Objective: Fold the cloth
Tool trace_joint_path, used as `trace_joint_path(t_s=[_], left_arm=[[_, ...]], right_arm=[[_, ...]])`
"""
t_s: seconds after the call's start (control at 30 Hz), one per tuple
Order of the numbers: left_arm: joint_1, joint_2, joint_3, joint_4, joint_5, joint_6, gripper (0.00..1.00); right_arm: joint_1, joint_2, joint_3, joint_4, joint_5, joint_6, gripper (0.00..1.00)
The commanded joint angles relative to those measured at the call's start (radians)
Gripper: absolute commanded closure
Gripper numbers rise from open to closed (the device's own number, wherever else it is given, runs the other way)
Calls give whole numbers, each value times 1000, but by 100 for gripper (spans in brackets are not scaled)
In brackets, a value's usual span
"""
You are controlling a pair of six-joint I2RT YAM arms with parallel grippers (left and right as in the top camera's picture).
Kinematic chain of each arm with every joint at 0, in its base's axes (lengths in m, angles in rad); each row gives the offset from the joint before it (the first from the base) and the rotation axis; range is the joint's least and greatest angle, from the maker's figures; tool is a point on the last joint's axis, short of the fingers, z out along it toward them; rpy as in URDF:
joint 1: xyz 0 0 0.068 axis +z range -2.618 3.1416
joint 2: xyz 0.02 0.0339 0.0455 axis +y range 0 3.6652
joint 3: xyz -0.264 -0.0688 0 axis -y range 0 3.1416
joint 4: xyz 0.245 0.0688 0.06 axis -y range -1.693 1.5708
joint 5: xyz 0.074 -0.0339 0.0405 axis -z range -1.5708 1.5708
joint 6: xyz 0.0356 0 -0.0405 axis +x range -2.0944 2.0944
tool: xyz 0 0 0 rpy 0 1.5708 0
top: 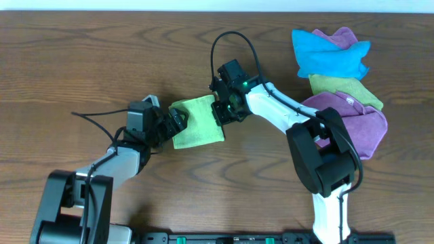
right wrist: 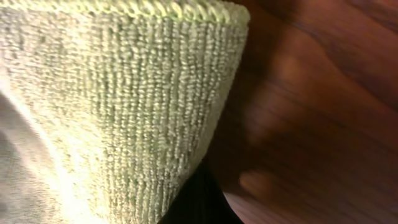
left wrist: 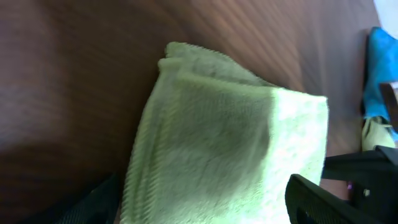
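Cloth (right wrist: 118,112) sits right against our right gripper (top: 224,108); we cannot tell its grip. Our left gripper (top: 178,122) looks spread at the other edge. Folding looks nearly done; only tidying seems left.

you see a lime-green cloth (top: 197,122), finely ribbed, on a dark brown wood-grain table (top: 68,61); the blue cloth (top: 329,53), olive-green cloth (top: 339,86) and purple cloth (top: 359,122) are plain.
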Motion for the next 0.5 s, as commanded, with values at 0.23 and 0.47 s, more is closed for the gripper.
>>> trace_joint_path(t_s=[0.23,0.47], left_arm=[[2,82,-45,-50,55,-34,17],[1,82,-45,-84,74,-33,56]], right_arm=[[26,14,-4,56,-98,42,99],[18,14,-4,62,-91,57,99]])
